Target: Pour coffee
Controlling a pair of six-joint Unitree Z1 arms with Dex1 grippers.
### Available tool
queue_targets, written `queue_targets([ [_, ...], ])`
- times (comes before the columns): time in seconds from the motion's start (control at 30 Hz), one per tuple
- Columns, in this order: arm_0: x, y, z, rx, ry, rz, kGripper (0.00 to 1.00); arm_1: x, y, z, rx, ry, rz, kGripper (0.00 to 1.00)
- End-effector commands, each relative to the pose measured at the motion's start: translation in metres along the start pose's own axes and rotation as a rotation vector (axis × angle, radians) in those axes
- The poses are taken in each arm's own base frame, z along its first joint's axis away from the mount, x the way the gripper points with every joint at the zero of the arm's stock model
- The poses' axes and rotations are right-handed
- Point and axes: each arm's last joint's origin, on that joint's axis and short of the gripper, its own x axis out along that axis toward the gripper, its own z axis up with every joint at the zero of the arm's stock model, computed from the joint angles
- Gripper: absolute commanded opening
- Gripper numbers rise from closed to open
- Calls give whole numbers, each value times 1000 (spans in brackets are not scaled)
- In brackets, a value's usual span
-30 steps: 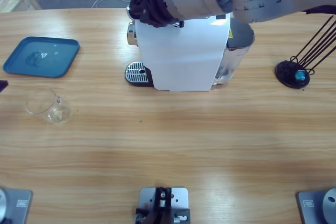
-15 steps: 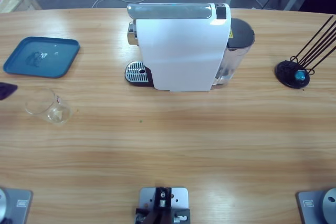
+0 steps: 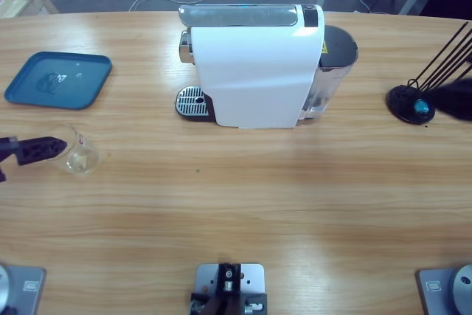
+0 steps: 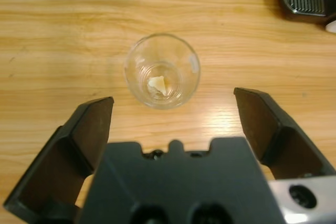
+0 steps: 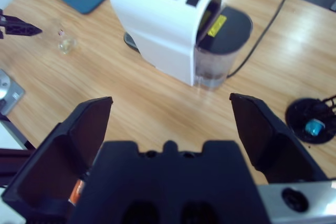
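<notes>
A small clear glass (image 3: pixel 77 154) stands upright on the table left of the white coffee machine (image 3: pixel 251 68). No coffee is in view; the glass (image 4: pixel 161 71) shows only a small pale piece at its bottom. My left gripper (image 3: pixel 37 149) reaches in from the left edge and is open. Its jaws stand wide just short of the glass in the left wrist view (image 4: pixel 173 98), without touching it. My right gripper (image 5: pixel 170 100) is open and empty, held high and looking down on the machine (image 5: pixel 168 19).
A blue tray (image 3: pixel 57 79) lies at the back left. The machine's drip grate (image 3: pixel 192 101) faces left. A black capsule holder (image 3: pixel 410 103) with a blue capsule (image 3: pixel 422 107) stands at the right, with a dark blurred piece of an arm (image 3: pixel 456 97) beside it.
The big arm that hung over the machine has left the top of the view; a dark arm piece now shows at the right edge. My left gripper has moved right, up to the glass.
</notes>
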Motion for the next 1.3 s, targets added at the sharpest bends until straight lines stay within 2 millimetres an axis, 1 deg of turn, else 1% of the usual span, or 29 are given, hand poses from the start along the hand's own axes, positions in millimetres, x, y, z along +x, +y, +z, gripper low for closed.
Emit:
queue_targets([
  [0.03, 28, -4, -15, -3, 50, 132, 996, -14, -18, -37, 11, 20, -16, 1000],
  [0.1, 36, -7, -18, 3, 45, 137, 996, -18, -20, -41, 11, 17, -15, 1000],
  [0.2, 37, -7, -16, 41, 11, 143, 996, -20, -23, -46, 10, 23, -18, 1000],
  [0.3, 39, -8, -16, 51, 4, 144, 996, -18, -24, -51, 7, 36, -23, 1000],
  [0.6, 64, -22, -17, 102, -3, 235, 988, -17, -25, -53, 5, 45, -25, 1000],
  [0.73, 69, -25, -16, 105, -34, 259, 953, -17, -25, -55, 4, 49, -27, 1000],
  [0.83, 71, -26, -15, 100, -49, 260, 950, -16, -25, -54, 3, 51, -27, 1000],
  [0.93, 77, -26, -19, 86, -57, 249, 949, -15, -25, -54, 2, 55, -29, 1000],
  [0.97, 79, -26, -21, 83, -57, 250, 924, -15, -25, -55, 2, 57, -29, 1000],
  [1.0, 80, -26, -22, 78, -57, 251, 850, -15, -25, -55, 2, 58, -28, 1000],
  [1.03, 82, -25, -23, 72, -57, 251, 811, -16, -25, -56, 2, 58, -28, 1000],
  [1.13, 83, -23, -26, 60, -64, 244, 771, -17, -26, -56, 1, 58, -30, 1000],
  [1.23, 82, -22, -25, 57, -75, 246, 699, -16, -26, -57, 0, 64, -32, 1000],
  [1.27, 82, -22, -26, 56, -77, 245, 624, -16, -26, -58, -1, 66, -33, 1000],
  [1.3, 82, -22, -26, 57, -78, 241, 590, -16, -26, -58, -2, 68, -34, 1000],
])
